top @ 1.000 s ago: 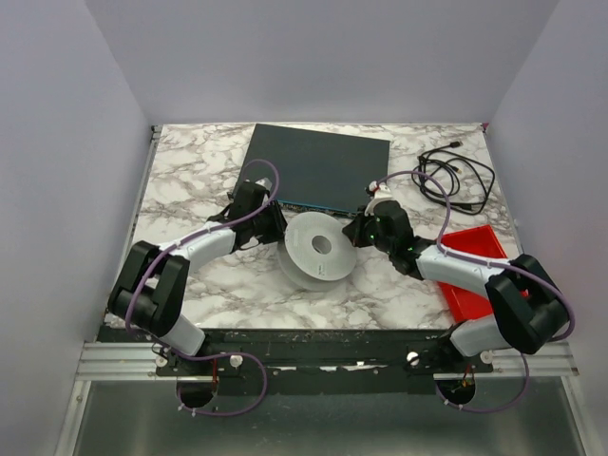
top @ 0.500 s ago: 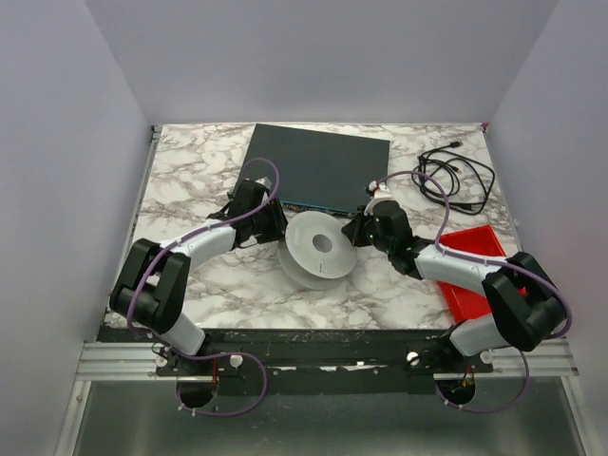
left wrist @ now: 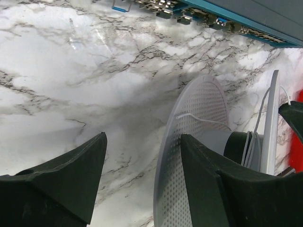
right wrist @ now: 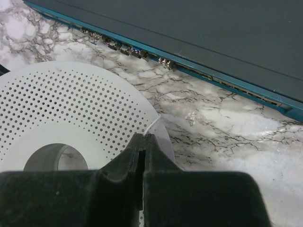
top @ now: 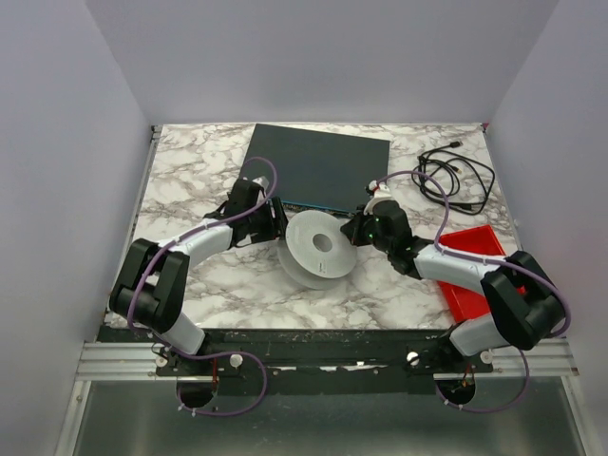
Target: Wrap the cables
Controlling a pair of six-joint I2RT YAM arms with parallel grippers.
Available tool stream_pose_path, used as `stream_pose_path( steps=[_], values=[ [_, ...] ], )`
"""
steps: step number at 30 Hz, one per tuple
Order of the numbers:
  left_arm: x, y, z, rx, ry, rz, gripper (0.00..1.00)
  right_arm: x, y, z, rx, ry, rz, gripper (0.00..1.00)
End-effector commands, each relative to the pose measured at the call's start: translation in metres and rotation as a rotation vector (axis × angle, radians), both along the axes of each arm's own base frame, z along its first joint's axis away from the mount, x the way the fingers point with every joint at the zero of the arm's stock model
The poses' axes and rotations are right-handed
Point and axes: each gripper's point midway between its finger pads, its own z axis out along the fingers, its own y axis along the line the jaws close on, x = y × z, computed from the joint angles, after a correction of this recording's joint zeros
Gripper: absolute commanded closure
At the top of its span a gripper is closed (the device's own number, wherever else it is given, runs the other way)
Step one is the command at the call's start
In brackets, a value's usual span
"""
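Observation:
A white perforated spool [top: 318,249] stands tilted on the marble table between my two grippers. The thin white wire [right wrist: 154,123] runs off the spool's rim into my right gripper [right wrist: 143,137], which is shut on it at the spool's right edge [top: 351,231]. In the left wrist view the wire [left wrist: 201,118] crosses the near flange [left wrist: 194,142] and a few turns lie round the hub. My left gripper [left wrist: 143,137] is open, its fingers either side of that flange's rim, at the spool's left [top: 277,226].
A dark flat network box [top: 323,166] with a teal port edge lies just behind the spool. A coil of black cords [top: 456,176] lies at the back right. A red tray [top: 472,237] sits at the right under the right arm.
Both grippers have stayed nearly in place beside the spool, and the left one has opened wider. The right gripper stays shut on the wire.

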Motion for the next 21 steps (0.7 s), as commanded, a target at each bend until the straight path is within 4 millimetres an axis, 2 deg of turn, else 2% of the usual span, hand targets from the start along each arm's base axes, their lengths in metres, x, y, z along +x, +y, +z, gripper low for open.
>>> stream_pose_path(
  steps=[1,7,10,15,21],
  values=[
    [-0.001,0.005,0.007,-0.042,-0.027,-0.006,0.33,-0.005,0.008,-0.004,0.029,0.008,0.026,0.99],
    [-0.001,0.001,0.018,-0.095,-0.039,-0.028,0.23,-0.005,0.009,-0.009,0.029,0.016,0.024,0.99],
    [0.0,0.005,0.019,-0.107,-0.029,-0.011,0.21,-0.005,0.009,-0.009,0.03,0.016,0.024,0.99],
    [0.007,0.021,0.019,-0.081,-0.012,0.046,0.21,-0.005,0.01,-0.01,0.037,0.02,0.024,0.99],
    [0.005,0.025,0.021,-0.064,0.006,0.059,0.25,-0.006,0.009,-0.014,0.042,0.028,0.019,0.99]
  ],
)
